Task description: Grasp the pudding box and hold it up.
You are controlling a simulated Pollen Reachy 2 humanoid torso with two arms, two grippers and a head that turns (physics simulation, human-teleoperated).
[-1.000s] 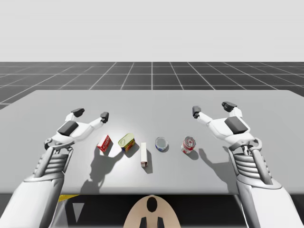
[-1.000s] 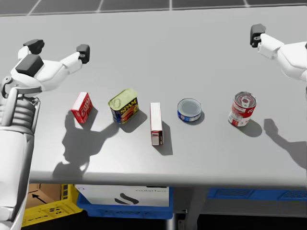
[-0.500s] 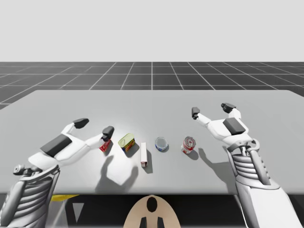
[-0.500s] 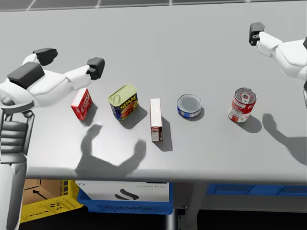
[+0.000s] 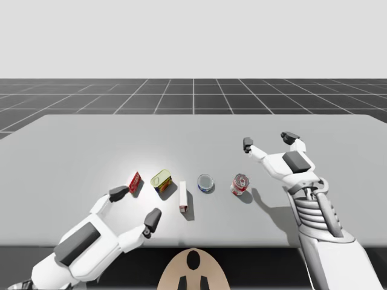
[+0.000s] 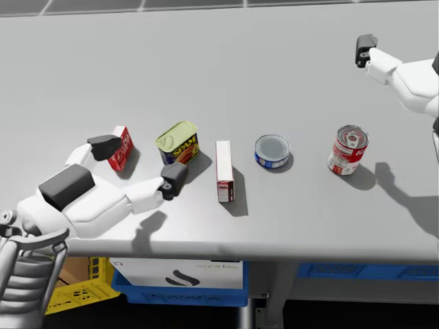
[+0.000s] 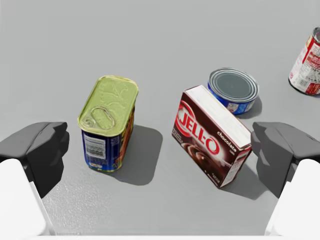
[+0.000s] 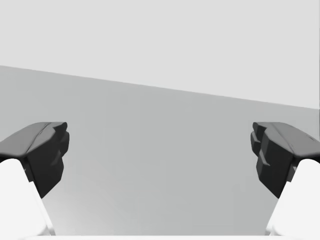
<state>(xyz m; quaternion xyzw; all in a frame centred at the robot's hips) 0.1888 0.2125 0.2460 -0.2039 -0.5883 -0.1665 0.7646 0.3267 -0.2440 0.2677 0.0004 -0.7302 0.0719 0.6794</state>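
Left gripper (image 5: 136, 206) has pulled back, spread wide, facing the pudding box (image 7: 212, 135).

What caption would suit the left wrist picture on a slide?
Open left gripper faces a yellow-topped tin and the brown pudding box, flat blue can beyond.

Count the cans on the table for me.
3. A rectangular yellow-lidded can stands between the red box and the pudding box; a low blue can is next along the row; a red-and-white can ends it. None looks hidden.
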